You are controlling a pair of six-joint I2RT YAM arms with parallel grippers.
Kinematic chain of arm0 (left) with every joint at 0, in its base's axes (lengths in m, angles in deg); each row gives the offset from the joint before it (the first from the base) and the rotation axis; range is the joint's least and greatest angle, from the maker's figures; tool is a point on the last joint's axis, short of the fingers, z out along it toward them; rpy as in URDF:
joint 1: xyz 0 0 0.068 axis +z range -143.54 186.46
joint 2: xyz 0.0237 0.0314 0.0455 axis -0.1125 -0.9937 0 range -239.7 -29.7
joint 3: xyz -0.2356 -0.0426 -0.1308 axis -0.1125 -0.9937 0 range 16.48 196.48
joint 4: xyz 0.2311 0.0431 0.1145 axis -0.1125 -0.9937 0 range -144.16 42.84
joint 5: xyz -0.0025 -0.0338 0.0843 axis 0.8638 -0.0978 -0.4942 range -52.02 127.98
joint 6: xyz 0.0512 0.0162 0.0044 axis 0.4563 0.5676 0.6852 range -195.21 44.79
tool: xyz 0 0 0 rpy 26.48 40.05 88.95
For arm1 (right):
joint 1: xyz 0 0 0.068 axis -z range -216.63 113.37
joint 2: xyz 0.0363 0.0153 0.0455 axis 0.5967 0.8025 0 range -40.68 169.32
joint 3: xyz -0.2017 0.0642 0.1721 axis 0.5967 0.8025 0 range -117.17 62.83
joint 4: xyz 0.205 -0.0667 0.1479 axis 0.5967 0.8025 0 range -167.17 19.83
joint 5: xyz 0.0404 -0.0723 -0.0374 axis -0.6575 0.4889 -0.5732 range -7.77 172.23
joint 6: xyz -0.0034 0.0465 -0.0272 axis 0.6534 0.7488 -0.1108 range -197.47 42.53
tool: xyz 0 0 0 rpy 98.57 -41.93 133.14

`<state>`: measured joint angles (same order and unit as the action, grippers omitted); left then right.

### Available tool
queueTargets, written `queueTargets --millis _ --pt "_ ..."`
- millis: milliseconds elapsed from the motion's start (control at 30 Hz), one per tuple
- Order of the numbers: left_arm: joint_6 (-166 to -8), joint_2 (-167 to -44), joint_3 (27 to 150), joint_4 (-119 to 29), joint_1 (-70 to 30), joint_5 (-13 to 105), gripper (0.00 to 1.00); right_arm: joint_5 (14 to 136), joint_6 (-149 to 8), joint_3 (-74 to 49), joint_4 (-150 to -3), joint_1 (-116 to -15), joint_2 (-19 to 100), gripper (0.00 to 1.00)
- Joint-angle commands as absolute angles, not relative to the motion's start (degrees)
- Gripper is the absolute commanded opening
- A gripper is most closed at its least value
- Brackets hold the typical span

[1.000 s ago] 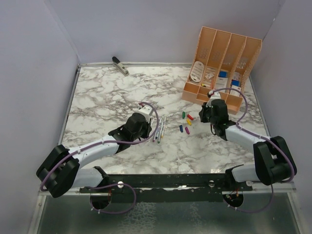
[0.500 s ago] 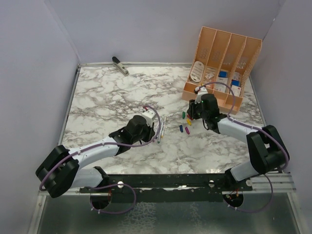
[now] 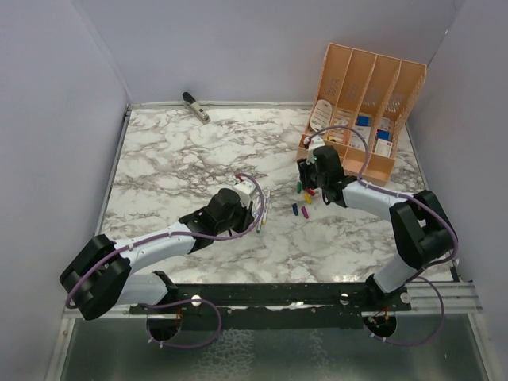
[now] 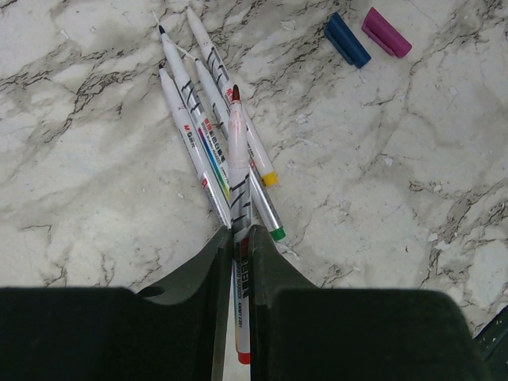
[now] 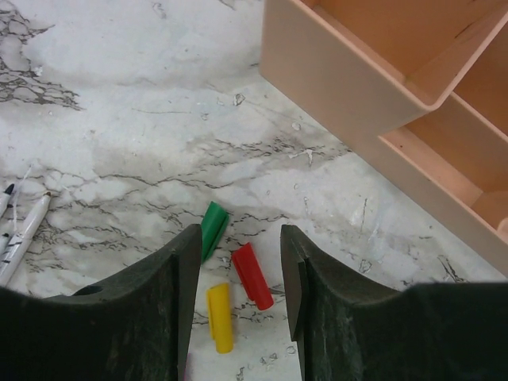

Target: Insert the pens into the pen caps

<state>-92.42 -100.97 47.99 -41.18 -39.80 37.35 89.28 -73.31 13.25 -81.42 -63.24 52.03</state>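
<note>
Evidently stands at the start: nothing capped, left gripper (image 4: pixel 240 238) clamped on one pen (image 4: pixel 238 175), right gripper (image 5: pixel 240 234) parted over loose caps (image 5: pixel 252 276).

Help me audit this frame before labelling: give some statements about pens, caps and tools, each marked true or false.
1. The left tool is shut on a pen. True.
2. The right tool holds the red cap. False: its jaws stand open and the cap lies on the table.
3. The blue cap lies beside the magenta cap. True.
4. The yellow cap is inside the rack. False: it lies on the table by the red cap.
</note>
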Motion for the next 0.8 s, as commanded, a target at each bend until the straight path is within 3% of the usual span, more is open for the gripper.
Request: queueTargets --millis 0,767 --pt "-92.2 -100.52 48.98 -39.45 -40.18 38.08 0.0 92.8 -74.47 12.29 -78.94 -63.18 53.54 0.44" --pt "-92.53 -101.91 48.37 -38.42 -40.13 38.07 0.0 91.43 -72.2 12.89 -75.0 -63.14 57.1 0.44"
